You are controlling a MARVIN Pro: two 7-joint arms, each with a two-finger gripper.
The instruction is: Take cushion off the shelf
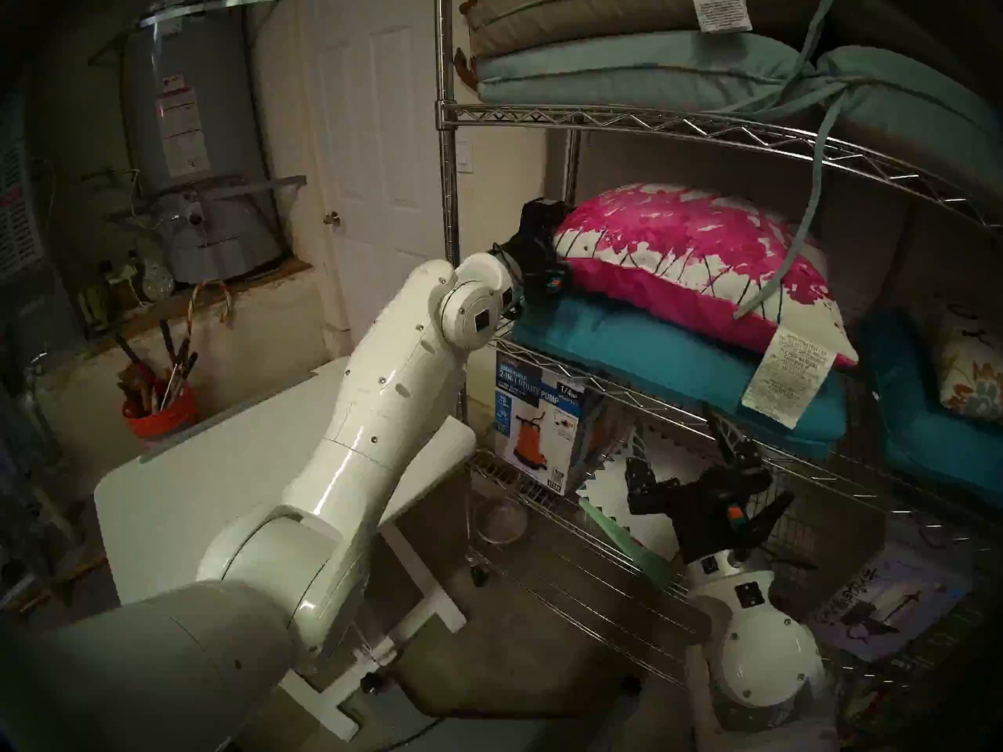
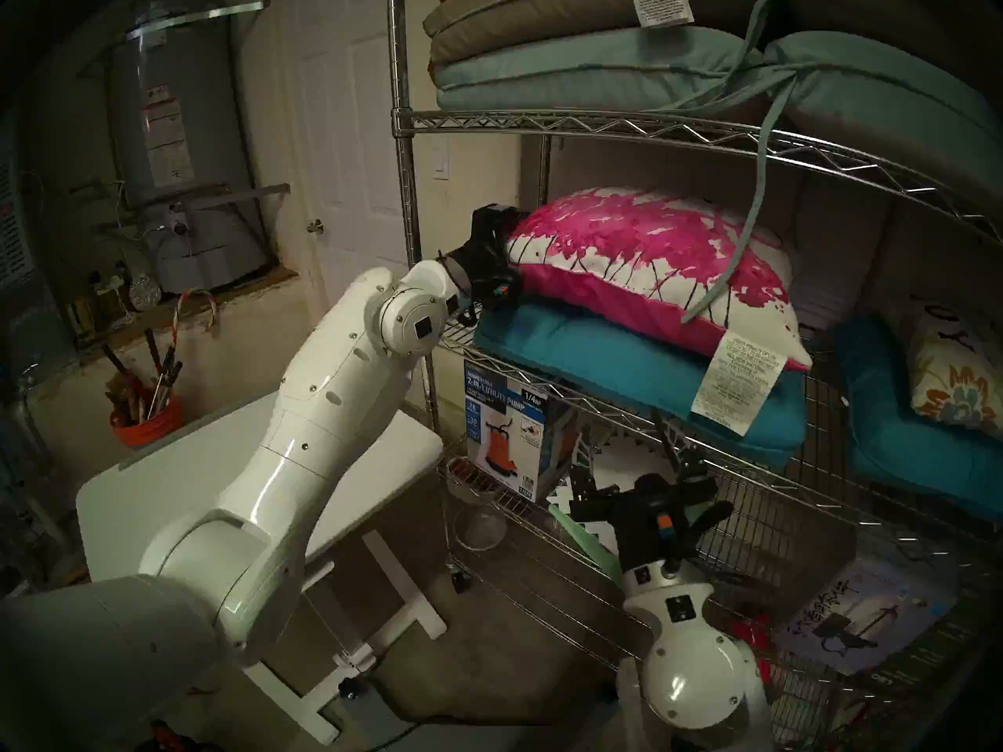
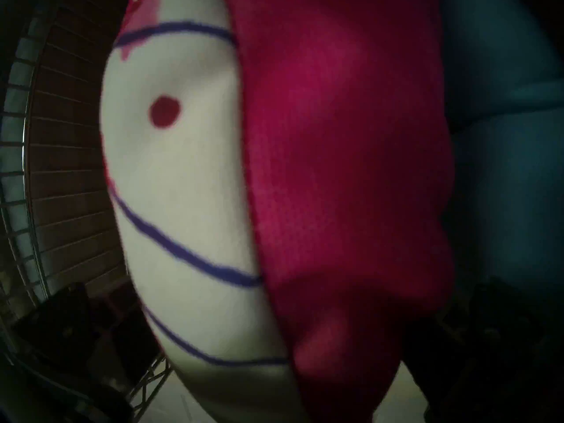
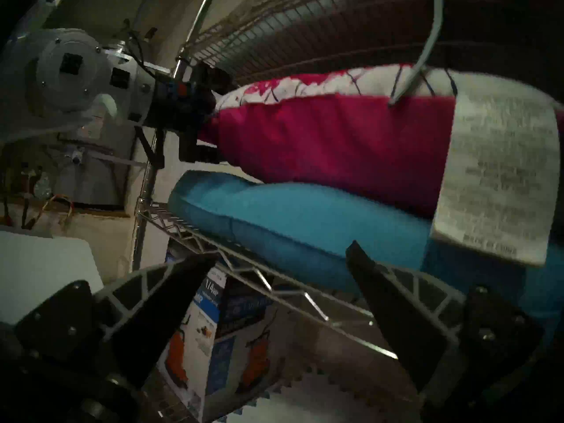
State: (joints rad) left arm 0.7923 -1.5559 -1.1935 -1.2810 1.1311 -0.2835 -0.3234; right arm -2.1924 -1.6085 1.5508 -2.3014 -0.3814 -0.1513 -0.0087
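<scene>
The cushion point(image 1: 689, 251), white with magenta splatter and a pink underside, lies on a teal seat cushion point(image 1: 651, 355) on a middle tier of the chrome wire shelf point(image 1: 597, 119). Its white care tag point(image 1: 787, 376) hangs at the front right corner. My left gripper point(image 1: 543, 251) is shut on the cushion's left end, which sits slightly raised. In the left wrist view the cushion point(image 3: 274, 169) fills the space between the fingers. My right gripper point(image 1: 684, 458) is open and empty, just below that tier's front edge point(image 4: 274, 291), under the tag point(image 4: 494, 175).
A teal strap point(image 1: 814, 192) hangs from stacked cushions on the upper tier across the cushion. A floral pillow point(image 1: 971, 376) lies at the right. A utility pump box point(image 1: 537, 425) stands on the lower tier. A white table point(image 1: 217, 490) stands left of the shelf, beneath my left arm.
</scene>
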